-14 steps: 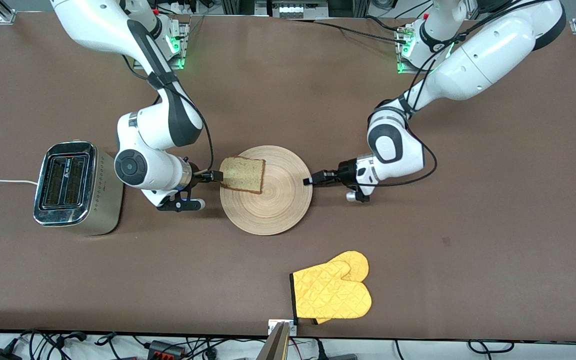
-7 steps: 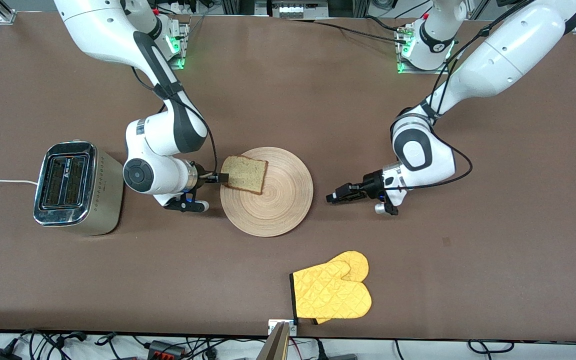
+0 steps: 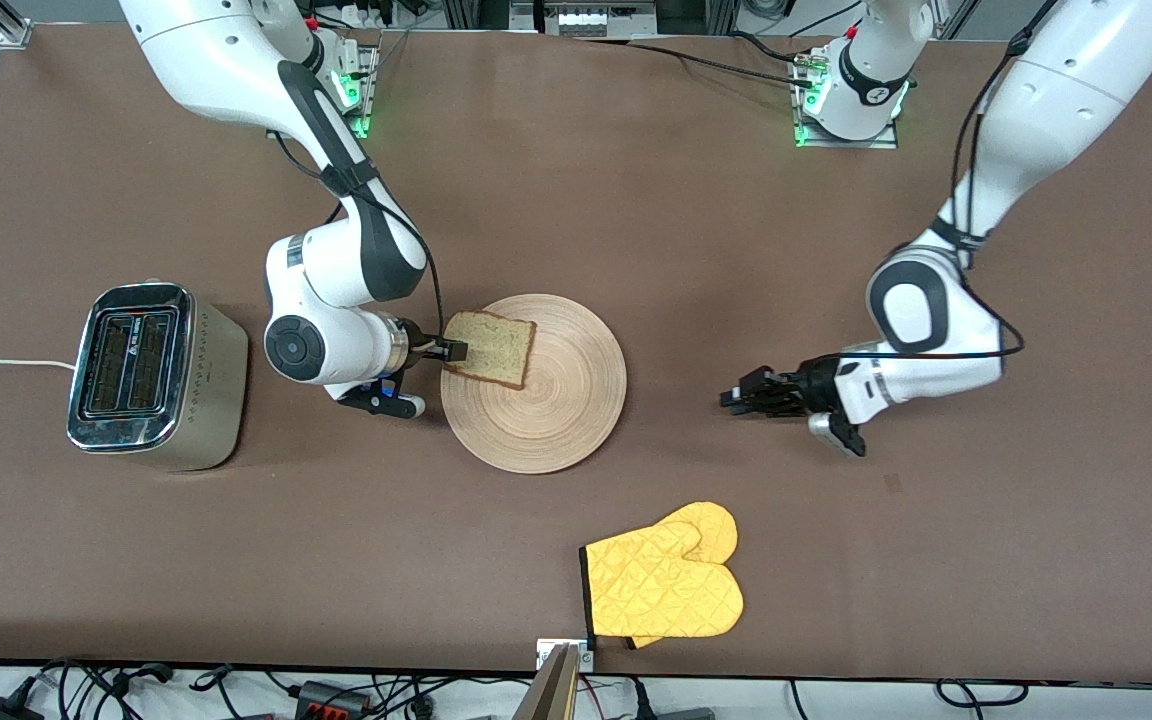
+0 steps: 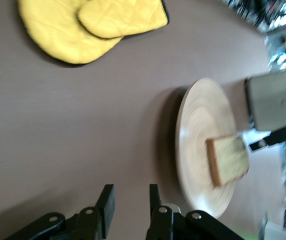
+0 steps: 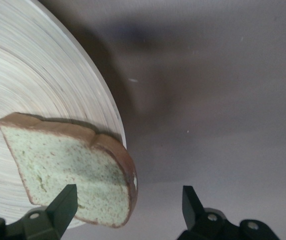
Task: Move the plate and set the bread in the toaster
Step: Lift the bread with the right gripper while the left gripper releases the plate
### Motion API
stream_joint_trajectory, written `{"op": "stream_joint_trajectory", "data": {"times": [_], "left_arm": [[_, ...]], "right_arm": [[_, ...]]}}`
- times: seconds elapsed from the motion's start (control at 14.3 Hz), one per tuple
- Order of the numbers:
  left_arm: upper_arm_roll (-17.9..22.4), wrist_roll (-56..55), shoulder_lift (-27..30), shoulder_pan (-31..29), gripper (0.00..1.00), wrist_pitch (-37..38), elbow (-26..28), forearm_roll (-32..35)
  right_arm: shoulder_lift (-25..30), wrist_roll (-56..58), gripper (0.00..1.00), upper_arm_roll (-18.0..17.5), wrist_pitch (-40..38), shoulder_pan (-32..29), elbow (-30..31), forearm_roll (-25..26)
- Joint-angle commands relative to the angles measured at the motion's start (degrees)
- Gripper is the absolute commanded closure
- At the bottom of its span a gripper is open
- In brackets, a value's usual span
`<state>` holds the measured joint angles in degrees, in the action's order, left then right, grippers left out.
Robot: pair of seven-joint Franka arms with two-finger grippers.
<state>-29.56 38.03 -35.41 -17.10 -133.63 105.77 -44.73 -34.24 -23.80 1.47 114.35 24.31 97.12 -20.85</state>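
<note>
My right gripper [image 3: 453, 350] sits low at the edge of the large round light-wood plate [image 3: 546, 400], fingers spread wide either side of the square slice of light brown bread [image 3: 491, 347] — one prong [image 5: 63, 207] above its face, the other out over bare table, so nothing is pinched yet. The slice lies on the plate's rim toward the shiny silver two-slot toaster [image 3: 141, 375], which stands well apart at the right arm's end, slots up. I judge that placing keeps the carry short. My left gripper [image 3: 741, 398], fingers a narrow gap apart and empty, has drawn away from the plate's edge since a second ago — the plate now stands alone.
</note>
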Motion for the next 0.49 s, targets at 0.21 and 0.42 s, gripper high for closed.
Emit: {"op": "stream_joint_trajectory", "data": {"times": [0.21,0.42], "left_arm": [[3.5,-15.7,4.0,-1.3,0.62,32.7,-22.2,33.1],[2.1,-21.5,4.6,-0.4,0.33,50.2,-34.6,48.8]], "right_arm": [[-0.7,-0.8,0.37,-0.1,-1.1,0.7,0.5,-2.1],[-0.8,-0.8,0.51,-0.9,-1.1,0.8,0.4,-2.1]]}}
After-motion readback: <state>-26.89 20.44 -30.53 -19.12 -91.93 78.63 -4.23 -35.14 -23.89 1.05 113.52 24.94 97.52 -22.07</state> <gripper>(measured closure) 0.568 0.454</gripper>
